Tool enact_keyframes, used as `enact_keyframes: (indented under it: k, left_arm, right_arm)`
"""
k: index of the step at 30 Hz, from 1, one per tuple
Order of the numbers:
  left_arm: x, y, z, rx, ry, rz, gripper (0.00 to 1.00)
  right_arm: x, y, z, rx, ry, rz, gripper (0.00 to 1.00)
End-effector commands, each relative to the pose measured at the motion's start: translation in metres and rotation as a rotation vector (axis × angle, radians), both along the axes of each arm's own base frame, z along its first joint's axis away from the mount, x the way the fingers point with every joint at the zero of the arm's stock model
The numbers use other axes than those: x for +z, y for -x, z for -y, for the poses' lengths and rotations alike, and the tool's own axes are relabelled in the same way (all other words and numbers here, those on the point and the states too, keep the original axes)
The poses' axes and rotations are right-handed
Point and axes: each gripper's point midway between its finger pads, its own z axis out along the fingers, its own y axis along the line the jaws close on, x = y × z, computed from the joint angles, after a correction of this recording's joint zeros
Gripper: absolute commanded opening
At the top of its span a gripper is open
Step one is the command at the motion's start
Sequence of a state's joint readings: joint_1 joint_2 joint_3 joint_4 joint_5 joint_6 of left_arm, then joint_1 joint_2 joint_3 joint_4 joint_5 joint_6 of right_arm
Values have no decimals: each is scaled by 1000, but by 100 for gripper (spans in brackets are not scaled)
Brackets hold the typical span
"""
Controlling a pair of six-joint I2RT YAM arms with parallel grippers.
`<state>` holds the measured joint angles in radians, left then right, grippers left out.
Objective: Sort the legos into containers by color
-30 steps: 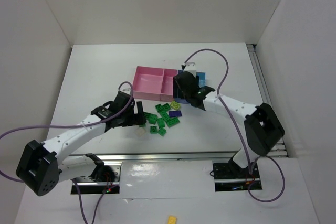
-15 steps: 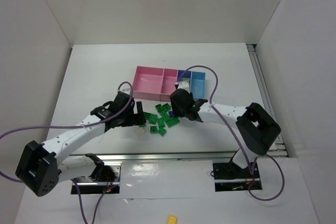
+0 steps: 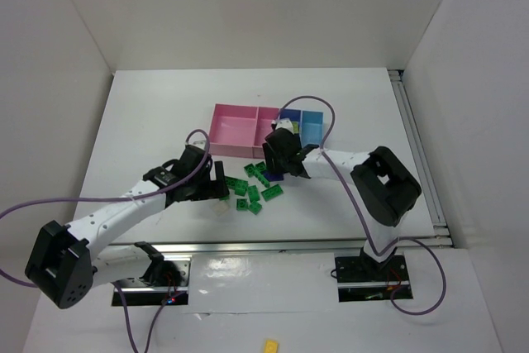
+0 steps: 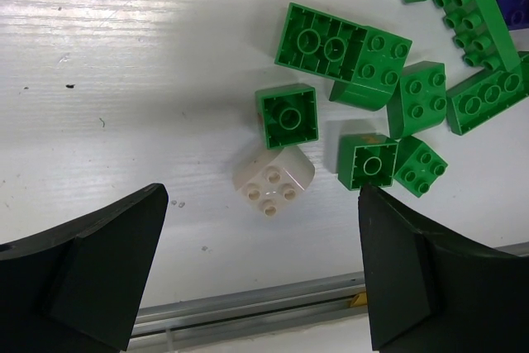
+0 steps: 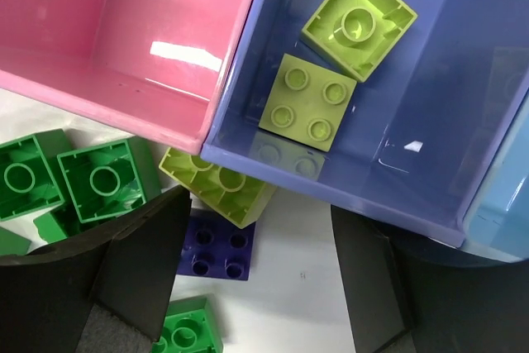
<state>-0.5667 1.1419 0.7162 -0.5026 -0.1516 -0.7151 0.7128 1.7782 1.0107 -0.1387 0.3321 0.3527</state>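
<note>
Green plastic makes up most of the loose heap of legos, which lies on the white table roughly midway between its left and right edges and closer to the near edge than to the far one. Just behind the heap, toward the far edge, sits the row of containers, joined side by side: two pink trays on the left, then a blue one, then a light blue one. The left gripper hangs over the left fringe of the heap with its fingers spread wide and nothing between them. Under the gap lies a cream brick, studs up, touching an upturned green brick, and more green pieces crowd close by. The right gripper is at the near wall of the trays, where the pink tray meets the blue tray; its fingers stand apart too and grip nothing. Below them a purple brick rests on the table, just beside a stray yellow-green brick that lies upside down against the blue tray's outer wall. Inside the blue tray is a pair of yellow-green bricks, one studs up, the other hollow side up. The light blue tray adjoins it on the right. A lone yellow brick lies off the table, nearer than the arm bases.
</note>
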Motion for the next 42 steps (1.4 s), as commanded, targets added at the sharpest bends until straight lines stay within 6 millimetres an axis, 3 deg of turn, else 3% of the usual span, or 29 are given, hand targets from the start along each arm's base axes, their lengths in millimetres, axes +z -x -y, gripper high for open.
enact_keyframes:
  k: [1, 7, 11, 18, 22, 27, 34, 36, 38, 42]
  left_arm:
    - [11, -7, 5, 13, 16, 11, 99]
    - [9, -9, 8, -7, 6, 0, 99]
    - [13, -10, 12, -17, 11, 8, 99]
    - [11, -11, 13, -17, 6, 0, 99]
    - [8, -10, 15, -33, -6, -8, 99]
    - [3, -9, 18, -43, -12, -19, 99]
    - [3, -9, 19, -39, -14, -16, 99]
    - [3, -9, 19, -39, -14, -16, 99]
    - [6, -9, 19, -39, -9, -8, 99]
    - [8, -11, 16, -21, -13, 7, 99]
  right_arm:
    - [18, -26, -10, 1, -51, 69, 76]
    - [17, -33, -20, 3, -137, 60, 78]
    - [0, -30, -16, -4, -131, 25, 79]
    - [5, -38, -26, 19, -165, 53, 79]
    - [2, -39, -21, 30, -118, 53, 79]
    - [3, -36, -23, 41, -100, 50, 59]
    - [-3, -22, -22, -11, -64, 27, 57]
    - [-1, -17, -22, -36, -44, 34, 43]
    - [19, -17, -23, -43, -50, 80, 35]
    - [66, -17, -13, -88, -74, 175, 34]
